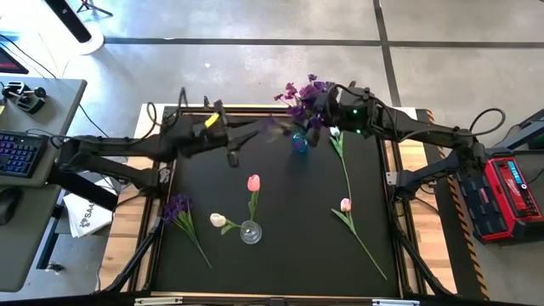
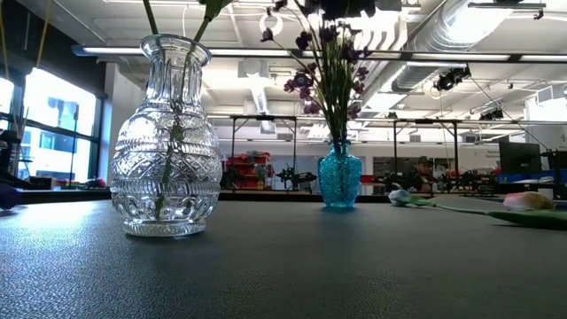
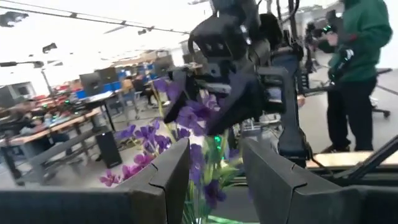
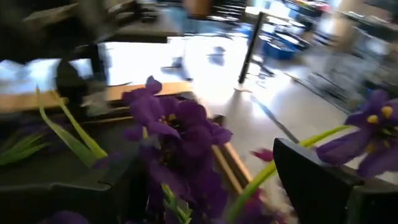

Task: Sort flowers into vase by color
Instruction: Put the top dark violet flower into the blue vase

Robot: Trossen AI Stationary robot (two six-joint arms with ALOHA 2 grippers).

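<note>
A small blue vase [image 1: 299,143] [image 2: 340,177] stands near the table's far edge and holds several purple sprigs [image 1: 302,93] [image 2: 328,62]. My right gripper [image 1: 323,106] [image 4: 199,180] hovers open above the vase, with purple blooms [image 4: 168,124] between its fingers. My left gripper [image 1: 274,127] [image 3: 216,168] comes from the left, open, its fingers still short of the purple stems [image 3: 199,155]. A clear glass vase [image 1: 251,231] [image 2: 168,142] holds one pink tulip [image 1: 253,183] and one white tulip. On the table lie a purple sprig [image 1: 178,208], another white tulip [image 1: 335,132] and another pink tulip [image 1: 345,205].
The black mat [image 1: 289,255] is framed by wooden edges. A keyboard [image 1: 17,153] sits on a side desk to the left, and a red case [image 1: 510,191] to the right. A person in green [image 3: 360,68] stands beyond the table.
</note>
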